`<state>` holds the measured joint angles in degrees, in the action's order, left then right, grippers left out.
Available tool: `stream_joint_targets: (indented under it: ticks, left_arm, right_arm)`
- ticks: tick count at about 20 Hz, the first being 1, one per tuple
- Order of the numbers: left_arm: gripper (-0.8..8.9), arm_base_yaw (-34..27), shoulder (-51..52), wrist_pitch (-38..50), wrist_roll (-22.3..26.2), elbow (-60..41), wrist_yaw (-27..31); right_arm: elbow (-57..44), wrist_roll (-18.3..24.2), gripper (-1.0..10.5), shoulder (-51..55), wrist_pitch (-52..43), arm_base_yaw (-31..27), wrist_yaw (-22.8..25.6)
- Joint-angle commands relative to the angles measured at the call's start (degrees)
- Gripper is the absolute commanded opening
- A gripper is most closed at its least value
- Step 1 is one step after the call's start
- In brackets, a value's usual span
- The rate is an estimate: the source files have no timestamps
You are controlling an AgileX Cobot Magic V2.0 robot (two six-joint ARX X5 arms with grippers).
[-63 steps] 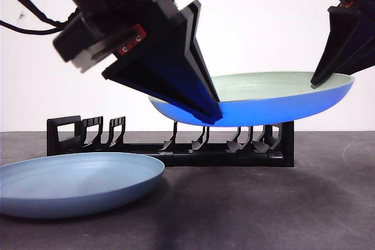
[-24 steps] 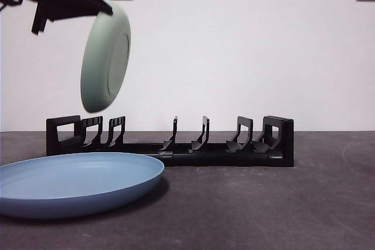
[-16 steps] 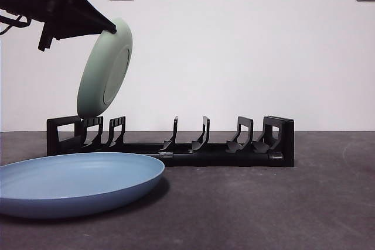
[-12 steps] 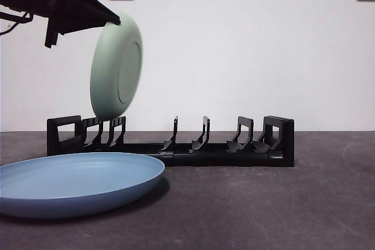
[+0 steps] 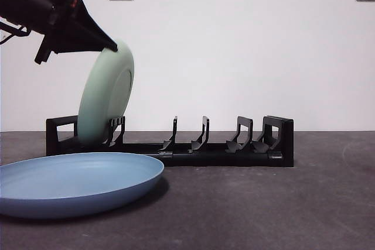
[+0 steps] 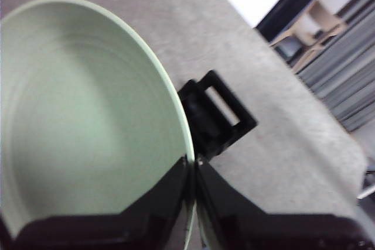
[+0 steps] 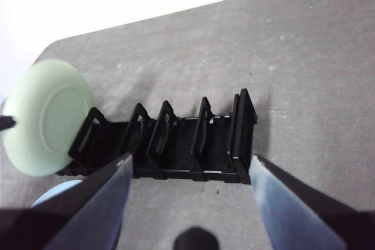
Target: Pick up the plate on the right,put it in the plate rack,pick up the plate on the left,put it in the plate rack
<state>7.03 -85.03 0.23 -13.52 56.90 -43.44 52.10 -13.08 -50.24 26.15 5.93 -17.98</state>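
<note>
Far left, your left claw [image 5: 111,45] pinches the top rim of the green plate [image 5: 105,100], which stands nearly on edge, leaning right, its lower rim dipping among the leftmost prongs of the plate rack [image 5: 176,144]. The slot lies straight below the claw. The blue plate [image 5: 76,182] waits flat on the bench [image 5: 263,203], near left. Your right claw [image 7: 186,180] hangs wide open above.

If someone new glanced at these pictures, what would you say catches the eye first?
Most striking is the pale green plate, held on edge by its top rim in the left hand and lowered into the end slot of the black plate rack. Next comes the large blue plate lying flat on the dark table in front of the rack. The right hand hangs open above.
</note>
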Motion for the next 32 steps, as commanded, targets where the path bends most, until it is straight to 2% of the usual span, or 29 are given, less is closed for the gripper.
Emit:
stream_joint_targets:
  ticks: [1, 3, 4, 5, 8, 9, 11, 13, 16, 19, 21, 25, 28, 32]
  left_arm:
    - [0.21, 0.6, -0.3, -1.8, 3.5, -0.2, 4.4]
    - [2.10, 0.8, -0.3, -2.6, 4.7, -0.2, 6.6]
    - [2.97, 0.8, -0.3, -2.5, 4.7, -0.2, 7.8]
    - [3.19, 0.8, -0.3, -2.4, 4.7, -0.2, 7.7]
    - [3.19, 0.8, 1.2, -3.1, 4.9, -0.2, 5.5]
    - [3.19, 0.8, 2.7, -3.4, 5.7, -0.2, 4.1]
    - [3.19, 1.2, 6.8, -4.8, 6.3, -0.2, 2.4]
    - [3.18, 2.1, 12.3, -8.2, 9.5, -0.2, 3.0]
    - [3.18, 4.0, 21.2, -16.0, 15.2, -0.2, 10.0]
    - [3.18, 7.9, 30.0, -25.9, 21.4, -0.2, 23.4]
    - [3.16, 11.0, 34.1, -30.3, 23.4, -0.2, 30.0]
    - [3.14, 17.4, 38.4, -34.9, 27.2, -0.2, 35.1]
    - [3.14, 21.6, 38.4, -37.0, 27.3, -0.2, 39.6]
    - [3.13, 24.8, 38.4, -37.9, 27.3, -0.2, 40.5]
  right_arm:
    - [-0.2, -0.4, 3.4, -0.1, -0.2, 0.1, -0.1]
    - [-0.2, -0.6, 3.4, -0.5, -0.2, 0.2, -1.0]
    - [-0.2, -0.7, 3.4, -0.9, -0.2, 0.2, -3.3]
    - [-0.2, -1.0, 3.4, -1.3, -0.2, 0.2, -5.5]
    - [-0.2, -1.1, 3.4, -4.3, -0.2, 2.1, -13.2]
    - [-0.2, -1.0, 3.4, -5.8, -0.2, 3.9, -14.4]
    - [-0.2, -0.8, 3.4, -9.4, -0.4, 8.9, -14.7]
    - [-0.2, -0.3, 3.4, -13.9, -1.4, 14.1, -14.7]
    - [-0.2, -0.4, 3.4, -21.4, -5.5, 20.4, -14.4]
    - [0.1, -1.9, 3.4, -30.2, -9.4, 25.1, -10.2]
    - [1.2, -2.1, 2.9, -36.4, -10.3, 27.0, -10.4]
    - [6.4, -2.1, 2.8, -47.5, -10.9, 30.1, -10.5]
    - [10.5, -2.8, 2.8, -53.7, -10.7, 31.4, -10.4]
    - [11.8, -4.4, 2.7, -58.2, -11.0, 31.7, -10.0]
